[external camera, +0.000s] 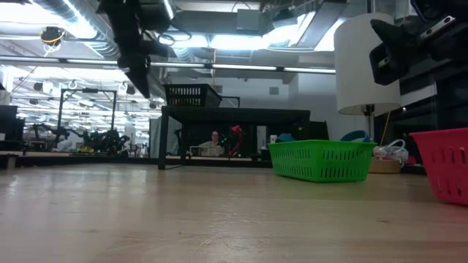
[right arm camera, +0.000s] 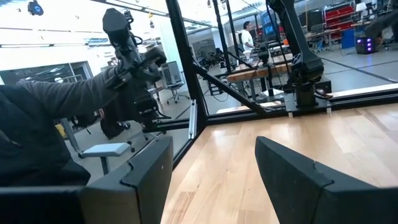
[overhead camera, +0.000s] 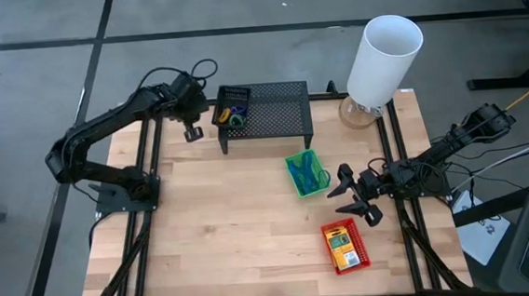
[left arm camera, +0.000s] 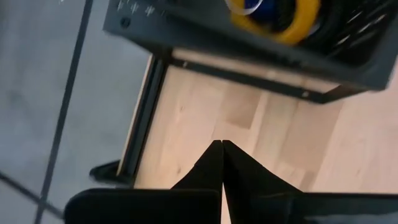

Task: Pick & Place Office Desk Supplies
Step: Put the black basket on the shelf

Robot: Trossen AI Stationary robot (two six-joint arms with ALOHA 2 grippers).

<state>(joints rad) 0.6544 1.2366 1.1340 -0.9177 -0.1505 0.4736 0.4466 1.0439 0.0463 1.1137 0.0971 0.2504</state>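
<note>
Overhead, the left gripper (overhead camera: 193, 131) hung at upper left of the frame, just left of the black mesh stand (overhead camera: 276, 119), its fingers pressed together and empty. A black basket (overhead camera: 234, 106) holding coloured rings sat on the stand's left end. The green basket (overhead camera: 306, 173) with blue band loops (overhead camera: 306, 176) lay right of centre on the wooden table (overhead camera: 223, 225). The red basket (overhead camera: 345, 246), carrying a yellow-and-green pack (overhead camera: 344, 248), lay at lower right. The right gripper (overhead camera: 352, 197) hovered between those two, fingers spread and empty. A white cylinder (overhead camera: 384, 57) stood at upper right.

In the low view, the green basket (external camera: 322, 160) sat right of centre and the red basket (external camera: 444, 164) at the right edge, the black basket (external camera: 191, 96) atop the stand (external camera: 234, 114).

In the left wrist view, the closed fingers (left arm camera: 219, 168) pointed toward the table edge below the stand, with a yellow ring (left arm camera: 280, 22) visible in the black basket above.

In the right wrist view, the parted fingers (right arm camera: 292, 168) framed bare table.
</note>
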